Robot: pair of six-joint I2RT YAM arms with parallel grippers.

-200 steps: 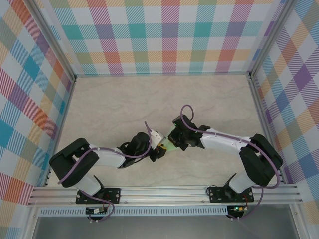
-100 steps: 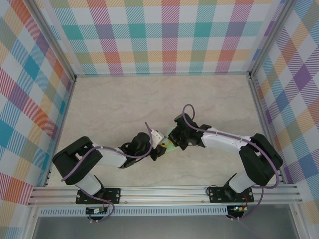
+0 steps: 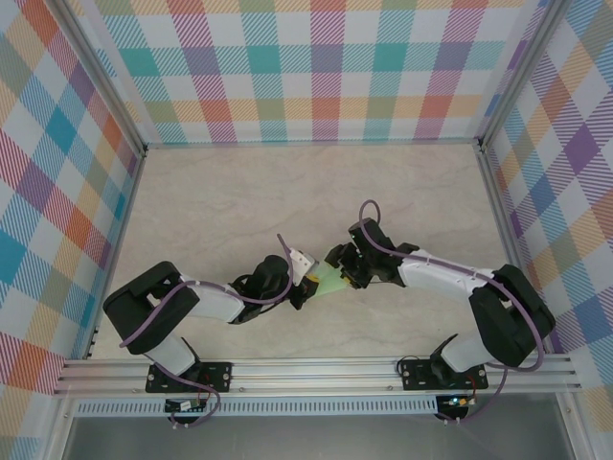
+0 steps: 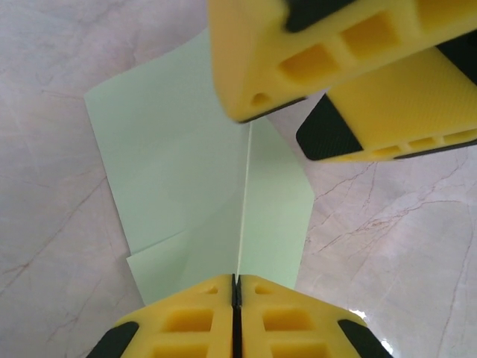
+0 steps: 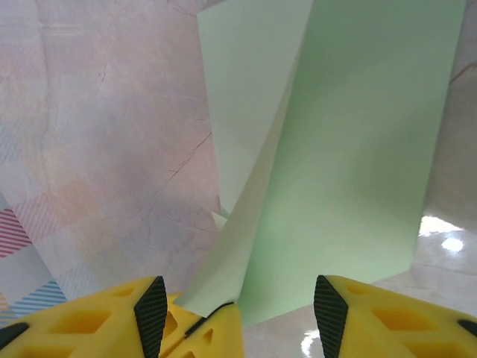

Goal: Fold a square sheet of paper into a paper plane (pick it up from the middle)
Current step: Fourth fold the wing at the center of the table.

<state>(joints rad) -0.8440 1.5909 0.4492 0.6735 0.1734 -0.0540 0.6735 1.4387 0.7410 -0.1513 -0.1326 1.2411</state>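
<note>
The pale mint-green sheet of paper point(image 3: 332, 282) lies low over the table's near middle, folded into a creased, plane-like shape with a raised centre fold point(image 4: 242, 201). My left gripper point(image 4: 236, 278) is shut on the near end of that fold, jaws pressed together with the paper edge between them. It sits left of the paper point(image 3: 308, 284). My right gripper point(image 5: 240, 302) stands open, its yellow fingers either side of the paper point(image 5: 343, 149) without touching it. The left fingertips point(image 5: 212, 332) show pinching the paper's lower corner. The right gripper point(image 3: 343, 266) hovers at the paper's far end.
Pale marble tabletop point(image 3: 239, 201) stretches behind and to both sides of the arms. Checked walls point(image 3: 306, 67) and aluminium rails point(image 3: 316, 372) bound it. The two grippers are very close, the right fingers point(image 4: 298, 52) just beyond the left one's tips.
My right gripper has opened, let go of the paper and shifted slightly right. My left gripper has closed onto the paper's centre fold.
</note>
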